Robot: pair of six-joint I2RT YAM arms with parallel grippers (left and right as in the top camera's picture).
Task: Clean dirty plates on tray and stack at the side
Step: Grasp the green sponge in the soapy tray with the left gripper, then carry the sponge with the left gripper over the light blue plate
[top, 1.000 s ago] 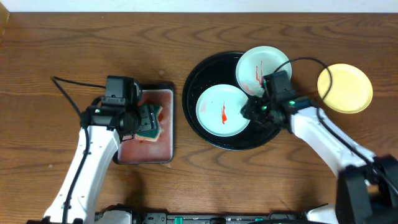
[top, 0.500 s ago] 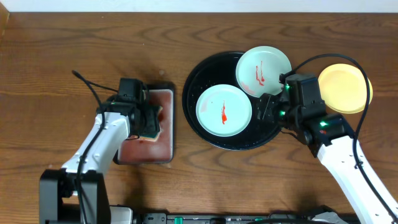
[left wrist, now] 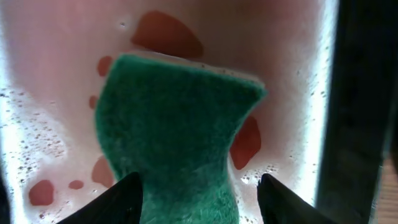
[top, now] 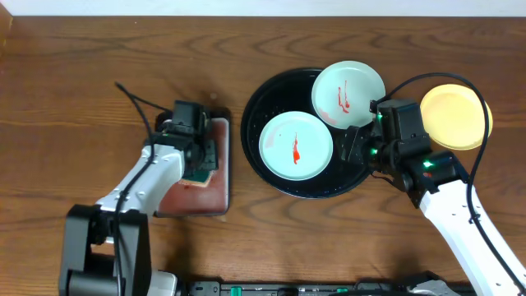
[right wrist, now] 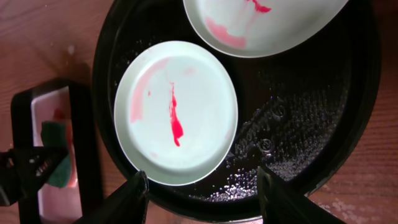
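Note:
On the round black tray (top: pixel 261 99) lies a mint plate (top: pixel 296 146) with a red streak, seen also as the plate (right wrist: pixel 177 112) in the right wrist view. A second smeared mint plate (top: pixel 348 94) leans on the tray's far rim. The pale yellow plate (top: pixel 456 115) sits on the table to the right. My right gripper (top: pixel 352 148) hovers open over the tray's right side, its fingers (right wrist: pixel 134 194) bare. My left gripper (left wrist: pixel 199 200) stands open astride a green sponge (left wrist: pixel 177 130); the left finger touches it, the right finger is apart.
The sponge lies in a small rectangular black-rimmed tray (top: pixel 185 196) with a wet pinkish floor (left wrist: pixel 56 93) and red spots, left of the round tray. Droplets cover the round tray's floor (right wrist: pixel 292 118). Bare wooden table (top: pixel 82 66) surrounds everything.
My left gripper has slid right along the small tray and narrowed round the sponge. My right gripper drew back from between the plates to the tray's right side, then held still.

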